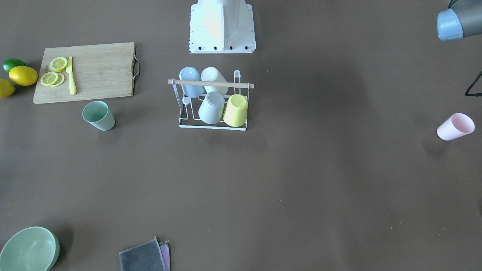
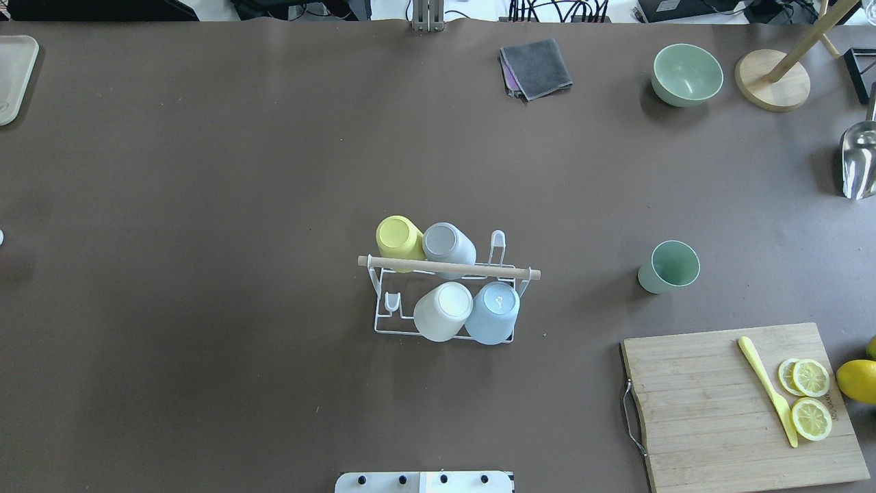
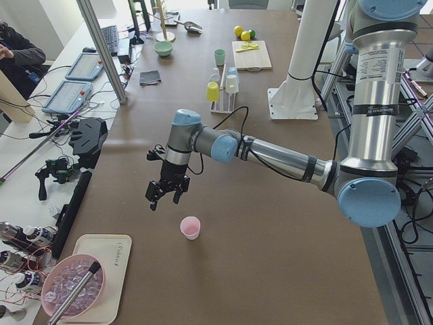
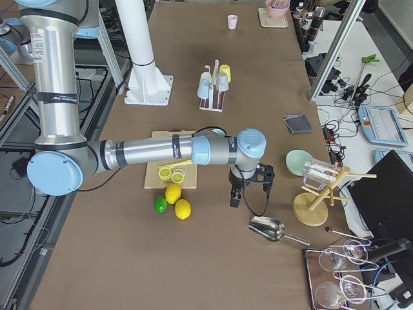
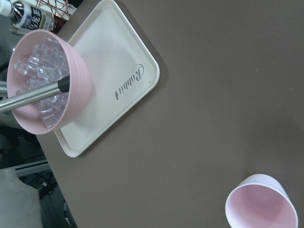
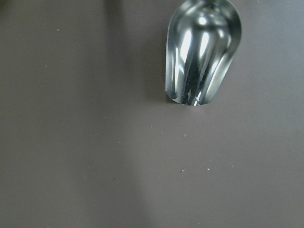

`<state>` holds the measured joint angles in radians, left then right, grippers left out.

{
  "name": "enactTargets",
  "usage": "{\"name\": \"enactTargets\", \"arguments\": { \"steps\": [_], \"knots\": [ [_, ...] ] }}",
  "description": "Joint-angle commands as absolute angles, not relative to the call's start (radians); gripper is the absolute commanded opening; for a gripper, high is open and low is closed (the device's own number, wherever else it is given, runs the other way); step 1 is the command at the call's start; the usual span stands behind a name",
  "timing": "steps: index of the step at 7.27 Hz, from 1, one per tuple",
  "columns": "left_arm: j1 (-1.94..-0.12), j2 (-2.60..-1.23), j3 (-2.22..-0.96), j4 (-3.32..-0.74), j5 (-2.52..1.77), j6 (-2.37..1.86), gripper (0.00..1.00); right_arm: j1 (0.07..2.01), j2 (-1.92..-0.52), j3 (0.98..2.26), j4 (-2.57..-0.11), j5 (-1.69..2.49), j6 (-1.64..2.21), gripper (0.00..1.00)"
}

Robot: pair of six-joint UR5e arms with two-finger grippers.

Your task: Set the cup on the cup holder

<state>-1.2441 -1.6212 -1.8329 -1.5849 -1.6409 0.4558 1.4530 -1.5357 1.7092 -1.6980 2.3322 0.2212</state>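
Overhead exterior view: the small white wire cup holder with a light wooden rod handle (image 2: 448,268) stands mid-table on the brown table (image 2: 205,205). It carries upturned yellow (image 2: 399,236), grey (image 2: 448,243), cream (image 2: 443,311) and blue (image 2: 493,313) cups, and a pale green plastic cup (image 2: 669,267) stands upright at its three o'clock. From the left side view, the small pink plastic cup (image 3: 190,227) stands well apart, with the left gripper (image 3: 162,196) hanging clear at its ten o'clock. The right gripper (image 4: 240,194) hangs with a shiny metal scoop (image 4: 274,229) at its five o'clock, and both grippers' fingers are spread.
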Motion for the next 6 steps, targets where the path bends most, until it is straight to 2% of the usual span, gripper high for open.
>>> {"name": "enactTargets", "arguments": {
  "steps": [1, 3, 6],
  "knots": [
    [-1.154, -1.710, -1.825, -1.446, -1.525, 0.523, 0.99, 1.376, -1.470, 1.733, -1.766, 2.332, 0.239, 1.00],
    [-1.027, -1.724, -1.796, -1.396, -1.423, 0.604, 0.99, 1.290, -1.349, 1.755, -1.947, 2.292, 0.241, 1.00],
    [-0.847, -1.730, -1.784, -1.196, -1.348, 0.635, 0.99, 1.203, -1.260, 1.793, -2.064, 2.275, 0.241, 1.00]
  ]
}}
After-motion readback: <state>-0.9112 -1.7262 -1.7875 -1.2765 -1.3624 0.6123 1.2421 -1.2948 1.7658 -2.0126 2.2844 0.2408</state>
